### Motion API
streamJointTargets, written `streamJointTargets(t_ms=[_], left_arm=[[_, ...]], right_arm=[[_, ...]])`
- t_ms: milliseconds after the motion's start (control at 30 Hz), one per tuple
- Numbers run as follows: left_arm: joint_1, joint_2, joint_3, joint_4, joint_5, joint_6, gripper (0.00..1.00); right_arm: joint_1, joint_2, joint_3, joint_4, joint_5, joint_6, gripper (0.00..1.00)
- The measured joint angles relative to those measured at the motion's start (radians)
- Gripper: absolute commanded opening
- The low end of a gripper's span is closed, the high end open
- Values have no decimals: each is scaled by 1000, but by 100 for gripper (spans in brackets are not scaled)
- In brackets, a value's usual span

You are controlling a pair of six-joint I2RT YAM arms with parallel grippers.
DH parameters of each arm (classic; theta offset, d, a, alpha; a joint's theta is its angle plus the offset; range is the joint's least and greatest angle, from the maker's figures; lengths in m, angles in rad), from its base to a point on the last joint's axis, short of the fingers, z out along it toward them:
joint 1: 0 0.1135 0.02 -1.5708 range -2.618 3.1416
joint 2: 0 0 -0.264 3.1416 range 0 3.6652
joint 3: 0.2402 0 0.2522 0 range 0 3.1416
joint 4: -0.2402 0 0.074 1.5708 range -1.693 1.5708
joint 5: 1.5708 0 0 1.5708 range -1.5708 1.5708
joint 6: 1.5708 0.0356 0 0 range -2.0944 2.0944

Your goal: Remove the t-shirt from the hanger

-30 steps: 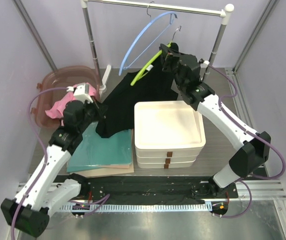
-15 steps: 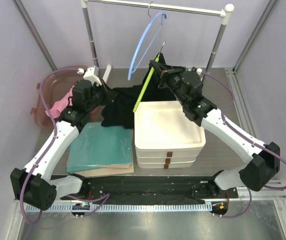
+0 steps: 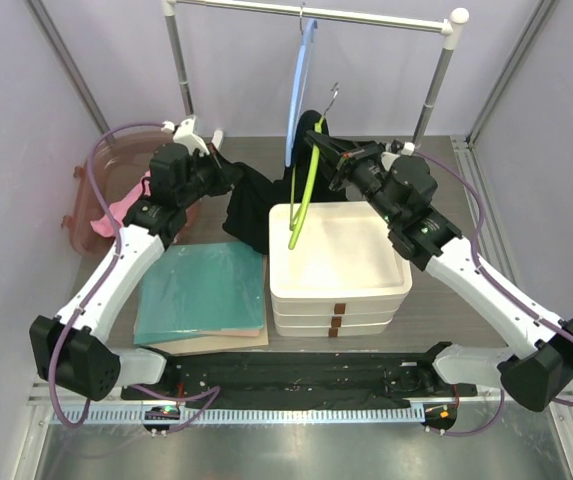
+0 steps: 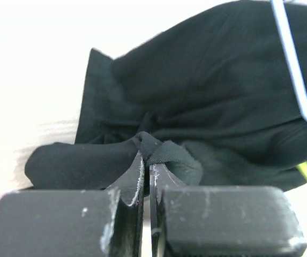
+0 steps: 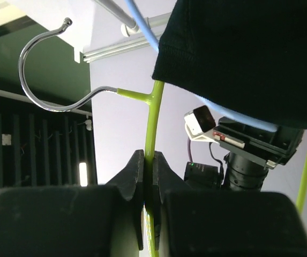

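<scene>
The left claw [image 4: 145, 158] is pinching a fold of the black t-shirt [image 4: 212, 91] tight between its closed fingers, over the far left of the worktop [image 3: 406, 335]. The right claw [image 5: 148, 160] is clamping the green hanger [image 5: 152, 120] by its neck, just below the metal hook, above the far edge of the stacked white trays [image 3: 338, 255]. The shirt is stretching between the two claws, one part draping over the hanger's shoulder

Table [image 3: 431, 325] with stacked white trays [image 3: 338, 270], tan board [image 3: 216, 342] under teal cloth [image 3: 204, 295], pink basket [image 3: 81, 210]
</scene>
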Motion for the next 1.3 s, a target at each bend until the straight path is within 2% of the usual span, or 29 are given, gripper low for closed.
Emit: streamJointTargets(t_ms=[133, 300, 533, 667, 767, 833, 867, 967, 1000, 1067, 1133, 1300], left_arm=[[0, 0, 16, 21, 53, 19, 0], [0, 17, 28, 27, 170, 42, 0], [5, 109, 185, -49, 262, 98, 1], [7, 146, 245, -74, 329, 115, 9], [7, 158, 243, -80, 365, 114, 21], [7, 160, 233, -78, 378, 100, 32], [6, 160, 230, -77, 385, 97, 41], [-2, 165, 230, -73, 391, 90, 54], [-7, 167, 230, -69, 389, 89, 65], [-21, 169, 230, -63, 383, 90, 71], [-32, 172, 231, -59, 376, 81, 72], [-42, 180, 237, -54, 336, 68, 66]], right_arm=[[-33, 4, -24, 16, -58, 51, 1], [-46, 89, 9, 45, -164, 34, 1], [-47, 174, 14, 126, -303, -32, 1], [-50, 200, -16, 221, -338, -26, 1], [-52, 217, -30, 269, -351, -11, 1], [-53, 226, -38, 291, -356, -3, 1], [-53, 228, -42, 301, -357, 1, 1], [-53, 229, -51, 320, -362, 14, 1], [-53, 229, -52, 324, -363, 18, 1], [-53, 229, -52, 331, -364, 22, 1], [-53, 229, -54, 339, -365, 23, 1], [-51, 228, -62, 349, -364, 23, 1]])
